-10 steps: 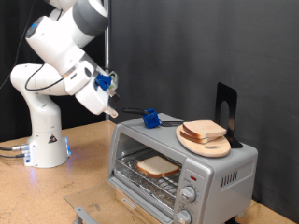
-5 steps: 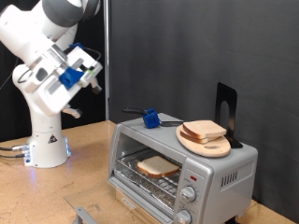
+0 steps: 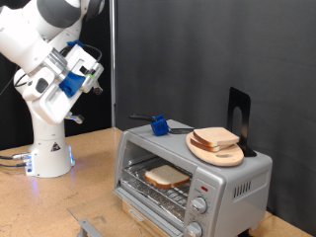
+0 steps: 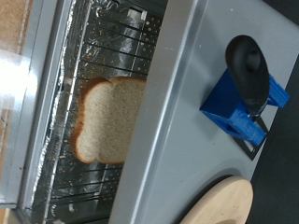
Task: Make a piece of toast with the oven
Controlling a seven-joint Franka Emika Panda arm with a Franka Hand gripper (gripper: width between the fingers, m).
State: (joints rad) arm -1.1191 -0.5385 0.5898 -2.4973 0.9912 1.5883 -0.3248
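Note:
The piece of toast (image 3: 166,176) lies flat on the wire rack inside the oven (image 3: 232,183), whose glass door hangs open. The wrist view looks down on the same slice (image 4: 110,117) on the rack and on the oven's silver top (image 4: 182,140). My gripper (image 3: 96,79) is high at the exterior view's upper left, well away from the oven, with nothing visible between its fingers. The fingers do not show in the wrist view.
A round wooden board (image 3: 229,156) with other bread slices (image 3: 217,138) sits on the oven top, beside a blue block with a black handle (image 3: 158,124), also in the wrist view (image 4: 245,103). A black stand (image 3: 238,109) is behind the board. The robot base (image 3: 47,148) stands at the left.
My gripper has swung from just beside the oven's top to the exterior view's left and upward. The toast, board and oven have not moved.

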